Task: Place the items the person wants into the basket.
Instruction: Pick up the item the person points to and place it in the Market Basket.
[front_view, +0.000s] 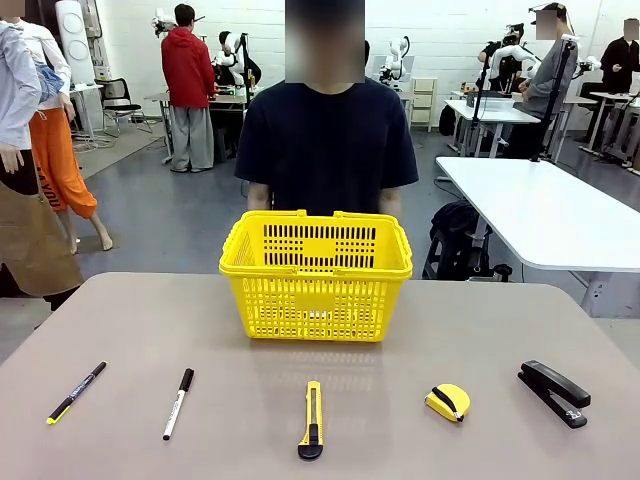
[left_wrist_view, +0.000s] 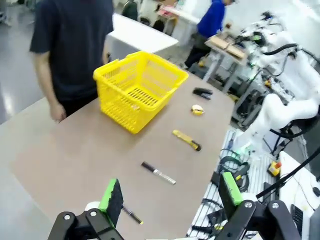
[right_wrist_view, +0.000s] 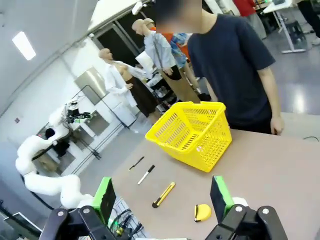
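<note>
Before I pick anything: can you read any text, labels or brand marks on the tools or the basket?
Nothing is legible.
white marker: dark print along the barrel, too small to read.
black pen: pale print along the barrel, too small to read.
basket: plain centre panel, no text seen.
utility knife, tape measure, stapler: no text seen.

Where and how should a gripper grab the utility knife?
Take the knife at mid-body, on the yellow part, coming straight down from above. It lies flat on the table with its long axis pointing roughly at the basket, so the grip should close across its narrow width, left to right.
</note>
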